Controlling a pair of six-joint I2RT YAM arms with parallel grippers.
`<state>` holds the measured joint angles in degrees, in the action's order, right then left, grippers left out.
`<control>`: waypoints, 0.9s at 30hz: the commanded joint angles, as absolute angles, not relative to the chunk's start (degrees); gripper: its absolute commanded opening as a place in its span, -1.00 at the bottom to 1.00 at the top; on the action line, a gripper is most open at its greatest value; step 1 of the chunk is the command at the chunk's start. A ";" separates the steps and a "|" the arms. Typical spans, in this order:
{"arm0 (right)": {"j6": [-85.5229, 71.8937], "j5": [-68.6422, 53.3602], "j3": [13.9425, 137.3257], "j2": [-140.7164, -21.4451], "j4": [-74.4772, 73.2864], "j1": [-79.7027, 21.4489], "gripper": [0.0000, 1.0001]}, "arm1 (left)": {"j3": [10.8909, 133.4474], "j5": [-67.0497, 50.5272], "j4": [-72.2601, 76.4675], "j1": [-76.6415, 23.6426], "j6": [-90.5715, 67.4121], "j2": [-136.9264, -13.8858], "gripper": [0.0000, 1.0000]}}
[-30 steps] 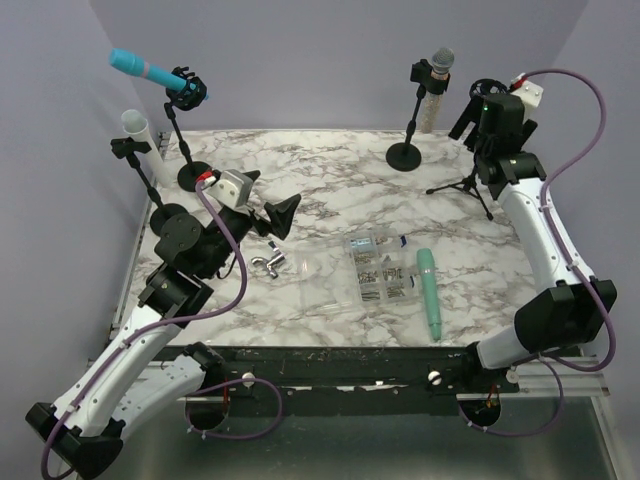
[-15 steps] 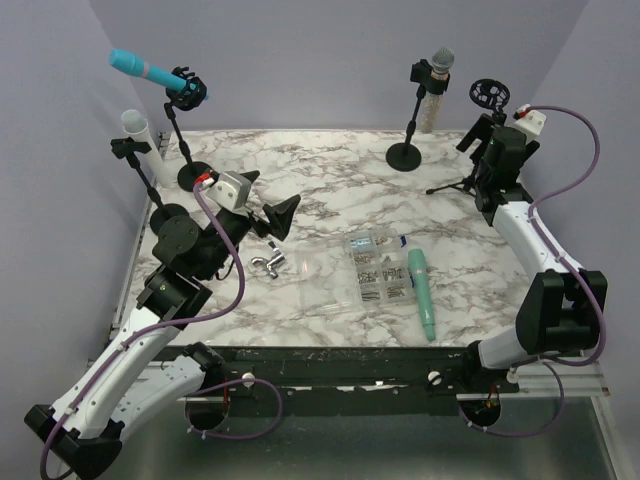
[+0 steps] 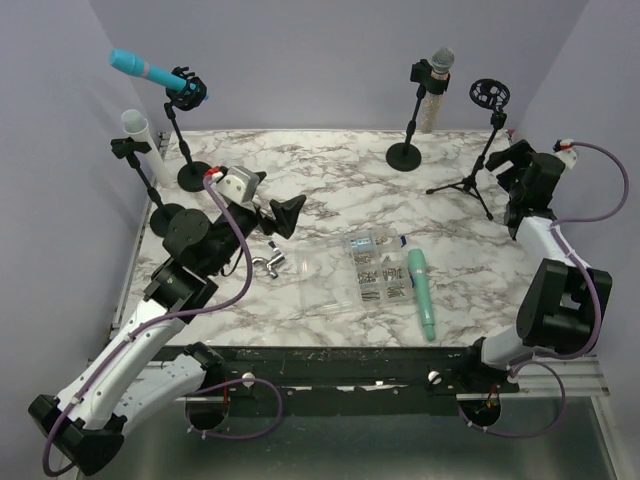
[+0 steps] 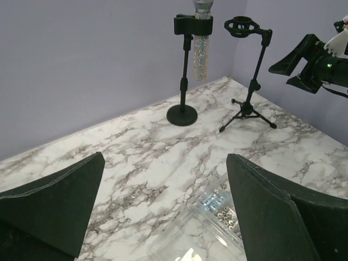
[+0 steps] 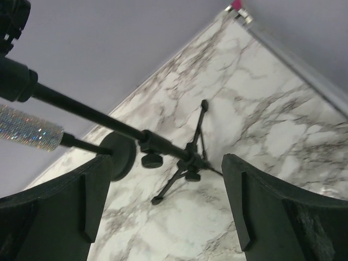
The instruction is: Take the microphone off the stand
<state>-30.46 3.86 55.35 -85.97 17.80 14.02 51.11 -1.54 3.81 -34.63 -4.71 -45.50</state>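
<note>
A teal microphone (image 3: 420,291) lies flat on the marble table (image 3: 320,180), right of a clear parts box (image 3: 375,270). The black tripod stand (image 3: 478,160) at the back right holds an empty ring mount (image 3: 489,93). My right gripper (image 3: 505,160) is open and empty, just right of the tripod's pole. In the right wrist view the tripod pole (image 5: 103,120) crosses ahead of the open right gripper (image 5: 166,163). My left gripper (image 3: 276,206) is open and empty over the table's left middle. In the left wrist view the left gripper (image 4: 164,157) faces the tripod (image 4: 249,81).
A glitter microphone (image 3: 434,88) stands in a round-base stand (image 3: 405,155) at the back. A blue microphone (image 3: 150,72) and a white one (image 3: 138,132) sit in stands at the back left. A small metal part (image 3: 268,262) lies near the box.
My right gripper has pulled away from the tripod's ring mount, moving right and down, and the empty mount now shows. The teal microphone shifted slightly left. The left arm barely moved.
</note>
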 commanded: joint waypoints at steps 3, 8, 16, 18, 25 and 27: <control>-41.17 -14.05 58.36 -90.98 17.95 16.42 0.77 | 62.70 -5.44 -7.03 -34.98 -15.59 -54.64 0.97; -47.14 -18.74 59.50 -95.05 19.86 17.75 0.62 | 64.72 -9.03 -7.21 -34.90 -14.70 -57.23 0.97; -53.38 -21.14 61.36 -99.50 23.25 18.37 0.32 | 58.28 -9.50 -2.02 -32.07 -10.55 -55.38 0.97; -53.56 -21.21 61.69 -100.02 23.36 18.37 0.28 | 57.10 -9.53 -1.40 -32.06 -9.88 -54.34 0.97; -54.80 -20.63 62.23 -102.16 24.37 18.37 0.00 | 57.59 -11.74 -2.42 -32.16 -9.05 -55.42 0.97; -55.00 -20.26 62.14 -102.64 24.52 18.38 -0.01 | 57.49 -11.82 -2.64 -32.11 -8.59 -55.55 0.97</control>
<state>-53.54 -19.20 60.62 -100.66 22.68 18.02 56.75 -9.15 -3.51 -32.21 -10.11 -55.51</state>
